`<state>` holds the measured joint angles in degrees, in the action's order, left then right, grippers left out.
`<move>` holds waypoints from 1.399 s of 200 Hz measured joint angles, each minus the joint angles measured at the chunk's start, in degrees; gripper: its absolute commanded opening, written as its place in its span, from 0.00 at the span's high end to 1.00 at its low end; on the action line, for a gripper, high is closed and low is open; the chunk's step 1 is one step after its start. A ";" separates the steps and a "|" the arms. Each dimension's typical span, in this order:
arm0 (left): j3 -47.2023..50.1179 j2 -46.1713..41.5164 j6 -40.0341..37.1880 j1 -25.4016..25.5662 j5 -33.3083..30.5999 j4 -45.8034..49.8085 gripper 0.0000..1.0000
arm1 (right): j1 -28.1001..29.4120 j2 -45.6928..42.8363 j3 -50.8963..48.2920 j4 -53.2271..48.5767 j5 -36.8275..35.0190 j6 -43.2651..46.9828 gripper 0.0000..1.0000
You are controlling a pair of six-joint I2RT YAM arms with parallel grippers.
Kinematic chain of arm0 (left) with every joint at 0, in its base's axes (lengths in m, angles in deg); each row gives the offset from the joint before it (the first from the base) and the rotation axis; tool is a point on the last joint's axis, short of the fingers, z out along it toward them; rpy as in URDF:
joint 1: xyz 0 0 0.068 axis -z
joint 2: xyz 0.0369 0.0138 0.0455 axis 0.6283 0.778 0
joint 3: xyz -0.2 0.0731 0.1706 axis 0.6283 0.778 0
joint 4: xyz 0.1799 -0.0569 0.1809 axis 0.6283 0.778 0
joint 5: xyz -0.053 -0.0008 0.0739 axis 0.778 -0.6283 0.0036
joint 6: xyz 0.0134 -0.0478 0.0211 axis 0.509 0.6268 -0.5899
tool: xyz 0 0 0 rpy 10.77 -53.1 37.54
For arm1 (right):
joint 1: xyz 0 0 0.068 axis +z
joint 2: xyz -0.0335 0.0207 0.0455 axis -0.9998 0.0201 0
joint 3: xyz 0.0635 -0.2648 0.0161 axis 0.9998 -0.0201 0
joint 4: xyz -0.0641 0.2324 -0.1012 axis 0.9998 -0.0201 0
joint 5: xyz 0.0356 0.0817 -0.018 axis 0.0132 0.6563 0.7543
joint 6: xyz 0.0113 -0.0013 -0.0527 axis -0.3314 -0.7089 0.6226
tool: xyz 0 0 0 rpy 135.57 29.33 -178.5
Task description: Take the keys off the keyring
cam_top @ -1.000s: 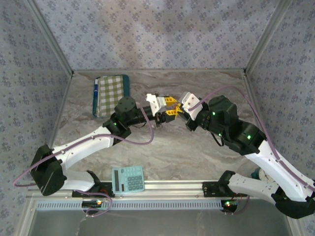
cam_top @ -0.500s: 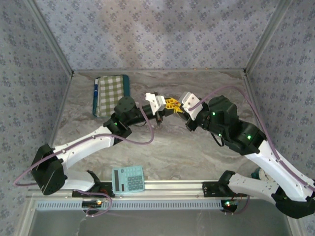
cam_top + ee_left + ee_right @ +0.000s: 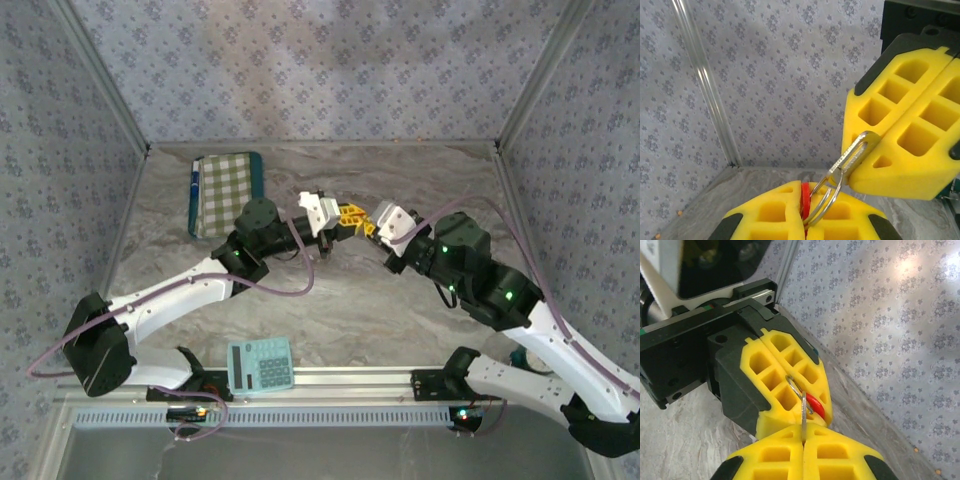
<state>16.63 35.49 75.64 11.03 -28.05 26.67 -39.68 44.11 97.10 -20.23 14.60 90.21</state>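
Keys (image 3: 805,196) pinched mid-air betw. both hands, over desk (image 3: 350,310).
Left hand (image 3: 805,222) clamps them + ring (image 3: 826,202); right hand (image 3: 803,442) clamps metal tab (image 3: 803,412). Light, stiff, prob. slippery: grip flat faces.

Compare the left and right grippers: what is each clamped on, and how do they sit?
The left gripper pinches the red key, with the keyring running into the same gap; the right gripper pinches a flat silver metal piece threaded on that ring. In the top view, the left gripper reaches in from the left and the right gripper from the right, tips almost meeting. Shared: both shut, yellow fingers, linked by the keyring.
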 measured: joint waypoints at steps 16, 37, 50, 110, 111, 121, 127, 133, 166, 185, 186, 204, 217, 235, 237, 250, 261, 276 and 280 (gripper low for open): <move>-0.02 0.00 0.13 0.15 0.52 1.09 1.00 | 0.90 -0.59 -0.85 0.35 -0.33 2.03 1.00; -0.20 0.00 0.22 0.44 1.22 2.34 1.00 | 2.71 -1.18 -1.62 0.48 -1.92 5.07 1.00; -0.68 0.00 0.39 0.44 1.66 3.34 1.00 | 4.02 -1.33 -1.70 0.37 -3.85 6.84 1.00; -1.01 0.00 1.97 0.42 2.95 4.46 1.00 | 7.67 -1.60 -1.70 -0.37 -9.73 12.46 1.00; -1.03 0.00 1.97 0.42 2.95 4.52 1.00 | 7.72 -1.60 -1.70 -0.42 -9.77 12.50 1.00; -1.07 0.00 2.01 0.42 2.93 4.96 1.00 | 8.13 -1.46 -1.70 -0.70 -10.54 13.22 1.00; -1.09 0.00 2.10 0.42 2.93 5.33 1.00 | 8.44 -1.33 -1.70 -0.81 -11.15 13.62 1.00; -1.20 0.00 2.12 0.42 2.93 5.97 1.00 | 8.83 -1.16 -1.70 -1.01 -11.87 14.08 1.00; -1.73 0.00 2.12 0.26 2.82 8.41 1.00 | 10.03 0.37 -1.62 -1.46 -14.62 15.58 1.00; -1.81 0.00 2.12 0.02 2.73 9.55 1.00 | 10.40 1.20 -1.36 -1.88 -15.69 16.20 1.00; -1.81 0.00 2.12 0.02 2.71 9.60 1.00 | 10.43 1.25 -1.36 -1.88 -15.72 16.20 1.00; -1.81 0.00 2.08 -0.07 2.43 10.67 1.00 | 10.56 2.12 -1.05 -2.23 -16.41 16.61 1.00; -1.81 0.00 1.79 -0.07 1.99 11.37 1.00 | 10.62 2.71 -0.98 -2.49 -16.96 16.87 1.00; -1.81 -0.20 1.64 -0.09 1.53 12.44 1.00 | 10.62 3.52 -0.87 -2.58 -17.42 17.29 1.00; -1.81 -0.22 1.66 -0.09 1.42 12.50 1.00 | 10.62 3.61 -0.83 -2.62 -17.44 17.33 1.00; -1.81 -0.39 1.64 -0.20 1.14 13.14 1.00 | 10.62 4.11 -0.61 -2.67 -17.62 17.51 1.00; -1.81 -0.55 1.64 -0.35 1.14 13.70 1.00 | 10.62 4.42 -0.61 -2.67 -17.62 17.68 1.00; -1.81 -0.70 1.62 -0.46 0.90 14.27 1.00 | 10.62 4.76 -0.61 -2.69 -17.62 17.75 1.00; -1.81 -0.74 1.62 -0.46 0.90 14.45 1.00 | 10.62 4.83 -0.61 -2.69 -17.62 17.81 1.00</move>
<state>14.82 34.75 77.26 10.57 -27.15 41.12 -29.06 48.94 96.48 -22.92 -3.01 108.02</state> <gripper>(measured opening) 0.066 0.051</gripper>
